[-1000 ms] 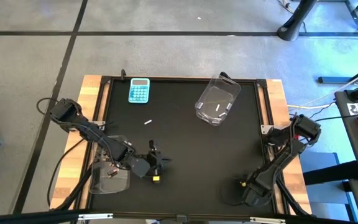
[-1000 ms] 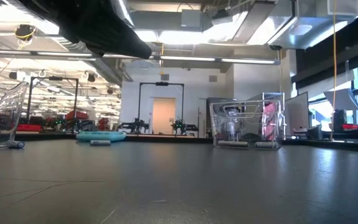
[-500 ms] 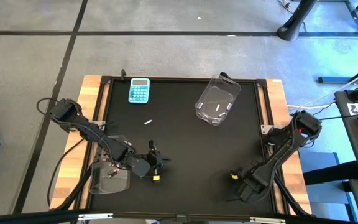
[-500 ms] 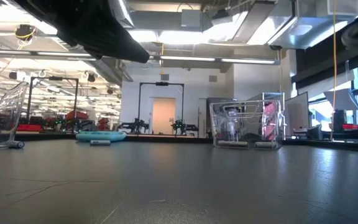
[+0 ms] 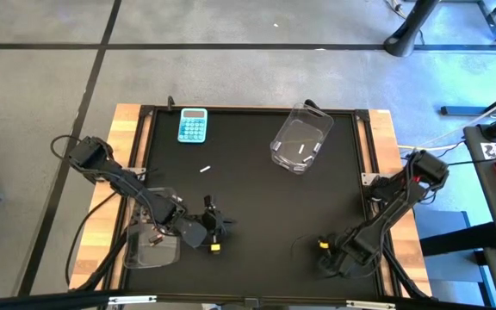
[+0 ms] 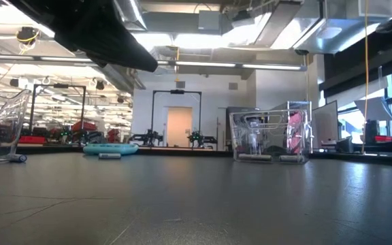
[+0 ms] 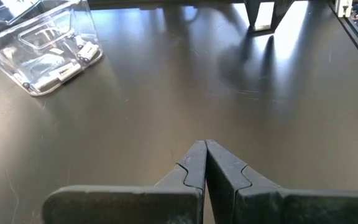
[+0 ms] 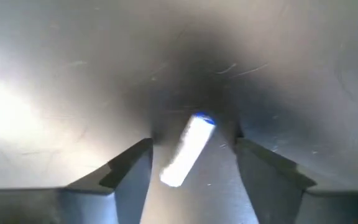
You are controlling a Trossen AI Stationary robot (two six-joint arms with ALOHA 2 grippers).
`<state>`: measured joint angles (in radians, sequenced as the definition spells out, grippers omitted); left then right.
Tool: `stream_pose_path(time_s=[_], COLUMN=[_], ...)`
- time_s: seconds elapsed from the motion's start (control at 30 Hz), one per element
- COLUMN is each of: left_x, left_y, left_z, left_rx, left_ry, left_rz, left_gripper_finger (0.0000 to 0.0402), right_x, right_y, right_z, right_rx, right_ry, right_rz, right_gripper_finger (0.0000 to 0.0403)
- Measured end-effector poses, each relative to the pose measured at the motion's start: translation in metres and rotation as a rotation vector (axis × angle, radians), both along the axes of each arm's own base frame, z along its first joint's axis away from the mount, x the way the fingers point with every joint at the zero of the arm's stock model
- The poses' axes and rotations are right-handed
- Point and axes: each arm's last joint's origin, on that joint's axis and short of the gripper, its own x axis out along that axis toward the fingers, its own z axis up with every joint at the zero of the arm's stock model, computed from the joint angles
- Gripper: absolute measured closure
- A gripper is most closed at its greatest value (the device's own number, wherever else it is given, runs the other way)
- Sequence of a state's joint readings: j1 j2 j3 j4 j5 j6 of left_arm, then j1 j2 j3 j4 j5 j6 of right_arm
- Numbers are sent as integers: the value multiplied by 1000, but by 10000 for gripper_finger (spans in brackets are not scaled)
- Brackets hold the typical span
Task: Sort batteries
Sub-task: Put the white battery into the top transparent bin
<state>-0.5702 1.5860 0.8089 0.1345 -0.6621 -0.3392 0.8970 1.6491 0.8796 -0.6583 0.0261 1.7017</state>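
Two clear bins on the bench (image 5: 257, 198).
Far bin (image 5: 301, 138) holds one battery (image 5: 303, 148); near bin (image 5: 151, 243) holds batteries (image 7: 87, 52). Left gripper (image 7: 204, 152) fingers together; right gripper (image 8: 191, 155) fingers apart astride a white battery (image 8: 187, 149).

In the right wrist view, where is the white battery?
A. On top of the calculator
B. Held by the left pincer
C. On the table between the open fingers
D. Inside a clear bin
C: the white battery lies on the dark table, between the spread fingers of the right pincer.

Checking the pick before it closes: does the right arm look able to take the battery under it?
Probably yes. The right gripper hangs low over the mat with its jaws open, and the white battery lies between them with nothing else nearby.
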Motion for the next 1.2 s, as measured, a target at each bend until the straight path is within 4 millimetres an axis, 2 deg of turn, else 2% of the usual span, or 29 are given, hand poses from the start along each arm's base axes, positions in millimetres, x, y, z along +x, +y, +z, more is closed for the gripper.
stream_pose_path(time_s=[0.13, 0.33, 0.37, 0.53, 0.67, 0.8, 1.1, 1.2], left_x=[0, 0, 0, 0, 0, 0, 0, 0], left_y=[0, 0, 0, 0, 0, 0, 0, 0], left_z=[0, 0, 0, 0, 0, 0, 0, 0], left_rx=[0, -3, -3, -3, -3, -3, -3, -3], left_ry=[-1, -2, -2, -3, -3, -3, -3, -3], left_rz=[0, 1, 1, 1, 1, 1, 1, 1], left_gripper_finger=[400, 400, 400, 400, 400, 400, 400, 400], right_x=[-3, -8, -8, -5, 1, 7, 38, 50], right_y=[-4, -9, -9, -8, -7, -12, -44, -58], right_z=[-5, -11, -11, -12, -10, -10, -9, -9], right_rx=[-13, -36, -42, -56, -114, -193, -296, -336], right_ry=[17, 38, 32, -22, -137, -227, -248, -258], right_rz=[1, 35, 49, 78, 60, 24, 28, 31], right_gripper_finger=[228, 371, 383, 372, 389, 388, 384, 369])
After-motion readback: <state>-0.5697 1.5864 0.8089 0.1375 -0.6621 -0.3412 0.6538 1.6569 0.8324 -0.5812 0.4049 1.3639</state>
